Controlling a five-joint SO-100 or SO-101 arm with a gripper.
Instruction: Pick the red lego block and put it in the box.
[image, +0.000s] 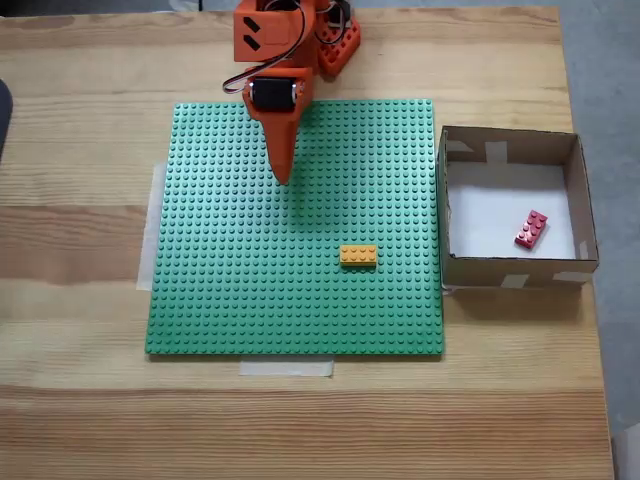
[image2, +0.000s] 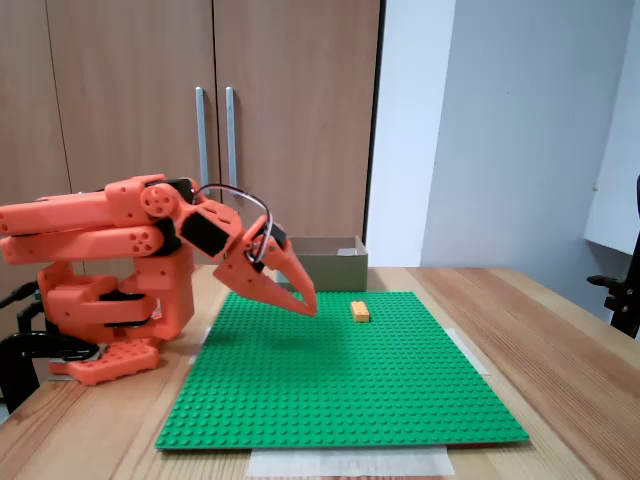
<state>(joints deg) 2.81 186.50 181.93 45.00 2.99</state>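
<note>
While the red lego block (image: 531, 229) lies in the box (image: 510, 269), the end effector (image: 283, 176) hangs empty.

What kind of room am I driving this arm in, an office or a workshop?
Likely an office or small lab: wooden cabinet doors behind a wooden table, plain white wall, and an office chair at the right edge of the fixed view.

The small red lego block (image: 531, 229) lies tilted on the white floor of the low-walled cardboard box (image: 510, 268), well to the arm's left of the gripper (image: 282, 178).
</note>
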